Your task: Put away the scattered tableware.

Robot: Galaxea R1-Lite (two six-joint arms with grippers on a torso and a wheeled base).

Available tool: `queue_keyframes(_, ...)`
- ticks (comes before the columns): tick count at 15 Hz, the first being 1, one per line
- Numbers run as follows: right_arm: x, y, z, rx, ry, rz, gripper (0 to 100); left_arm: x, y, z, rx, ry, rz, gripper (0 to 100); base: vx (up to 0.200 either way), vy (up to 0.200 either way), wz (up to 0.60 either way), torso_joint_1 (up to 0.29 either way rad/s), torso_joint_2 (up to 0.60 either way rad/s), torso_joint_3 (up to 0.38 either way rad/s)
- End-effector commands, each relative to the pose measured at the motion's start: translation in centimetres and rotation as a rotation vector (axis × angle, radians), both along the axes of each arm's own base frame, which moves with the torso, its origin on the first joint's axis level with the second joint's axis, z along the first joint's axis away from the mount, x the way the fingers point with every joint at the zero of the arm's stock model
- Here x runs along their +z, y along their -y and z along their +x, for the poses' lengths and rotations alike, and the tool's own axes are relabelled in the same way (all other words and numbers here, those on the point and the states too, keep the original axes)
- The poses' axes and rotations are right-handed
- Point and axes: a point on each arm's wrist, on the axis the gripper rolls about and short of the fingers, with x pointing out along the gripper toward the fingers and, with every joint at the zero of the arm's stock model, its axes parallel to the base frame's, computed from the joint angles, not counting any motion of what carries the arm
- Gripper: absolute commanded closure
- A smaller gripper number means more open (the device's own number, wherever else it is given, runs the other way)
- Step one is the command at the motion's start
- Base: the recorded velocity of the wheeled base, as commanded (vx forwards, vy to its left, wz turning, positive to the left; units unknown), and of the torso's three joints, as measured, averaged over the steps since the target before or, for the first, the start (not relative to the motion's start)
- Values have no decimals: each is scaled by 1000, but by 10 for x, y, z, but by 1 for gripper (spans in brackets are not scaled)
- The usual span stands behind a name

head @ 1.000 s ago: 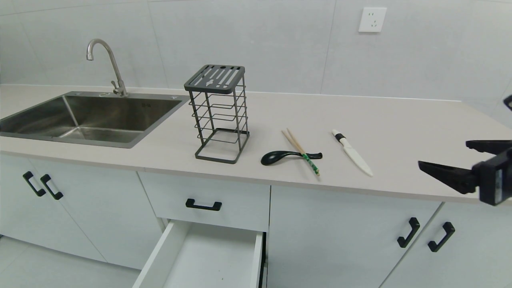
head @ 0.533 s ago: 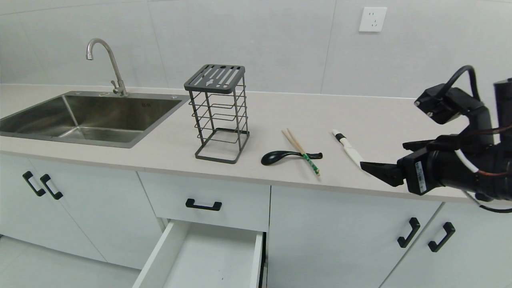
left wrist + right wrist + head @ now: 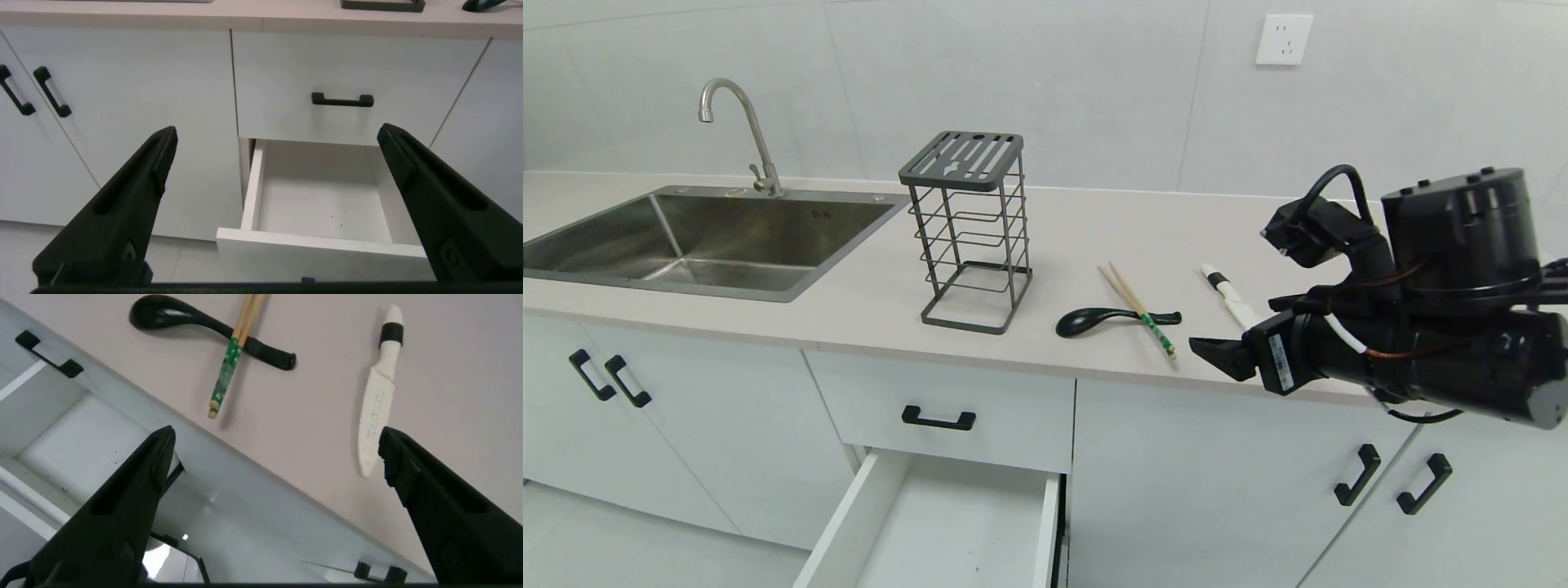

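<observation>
A black spoon (image 3: 1094, 320) lies on the counter with a pair of chopsticks (image 3: 1139, 310) crossed over its handle. Right of them lies a white knife (image 3: 1227, 294), the tip end of its blade hidden behind my right gripper. My right gripper (image 3: 1241, 331) hangs open over the counter's front edge, just right of the chopsticks. In the right wrist view the spoon (image 3: 176, 314), chopsticks (image 3: 233, 351) and knife (image 3: 377, 396) lie beyond the open right gripper (image 3: 276, 437), which holds nothing. My left gripper (image 3: 276, 131) is open and low before the cabinets, facing the open drawer (image 3: 319, 243).
A dark wire rack (image 3: 970, 229) stands left of the spoon, and a steel sink (image 3: 703, 241) with a tap sits at the far left. The white drawer (image 3: 947, 531) is pulled out below the counter. Cabinet handles (image 3: 1425, 482) stick out under my right arm.
My right arm has swung left along the counter's front edge, from the far right to beside the chopsticks, and now covers the tip end of the knife's blade. The tableware has not moved.
</observation>
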Motion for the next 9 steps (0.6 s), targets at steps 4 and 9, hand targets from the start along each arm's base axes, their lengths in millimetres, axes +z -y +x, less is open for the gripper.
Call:
queue_keyframes(4, -15, -38, 25, -63, -44, 35, 0, 0, 0, 0, 0, -2, 0, 0, 0, 0, 0, 0, 0, 0)
queue_keyframes(9, -34, -62, 42, -118, -88, 55, 0, 0, 0, 0, 0, -2, 0, 0, 0, 0, 0, 0, 0, 0)
